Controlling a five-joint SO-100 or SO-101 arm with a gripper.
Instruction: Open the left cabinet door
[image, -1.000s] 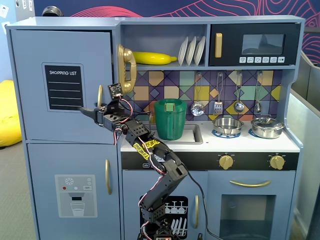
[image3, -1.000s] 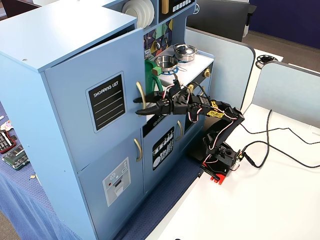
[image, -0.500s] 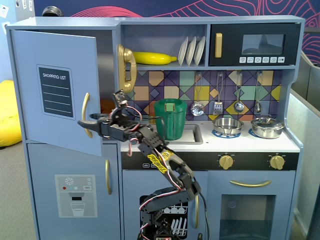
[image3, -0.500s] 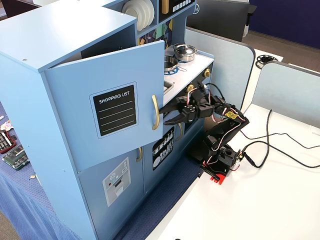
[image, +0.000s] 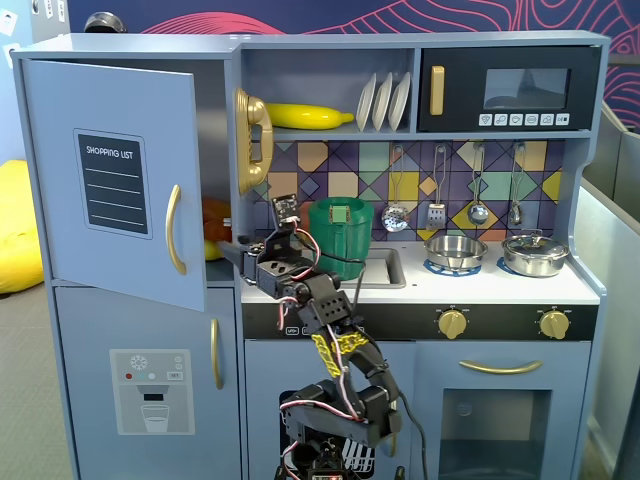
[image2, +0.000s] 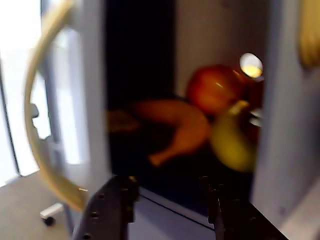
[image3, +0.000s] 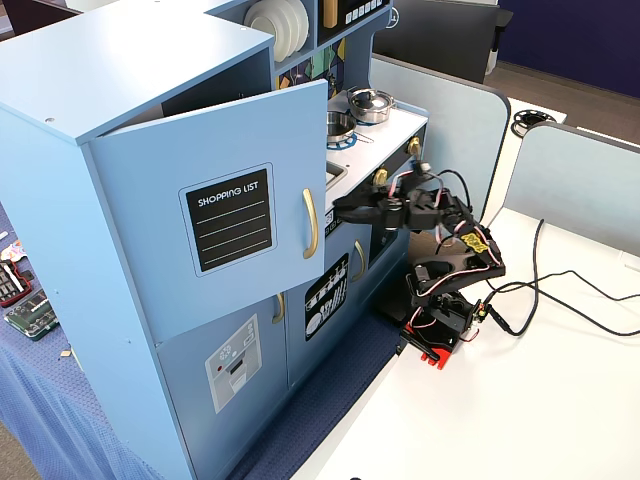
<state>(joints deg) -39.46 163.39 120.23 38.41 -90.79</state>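
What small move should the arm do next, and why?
Probably push the left cabinet door further outward. It is only partly open, and the tool sits open just behind the door's free edge, near the gold handle, holding nothing. The wrist view already shows toy food inside.

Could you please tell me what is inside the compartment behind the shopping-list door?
Behind the door, the wrist view shows toy food: a red apple, an orange piece and a yellow one. The rest is dark.

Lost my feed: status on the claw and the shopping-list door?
Claw open, empty, at door edge. Shopping-list door partly open, gold handle free. Nothing in the way.
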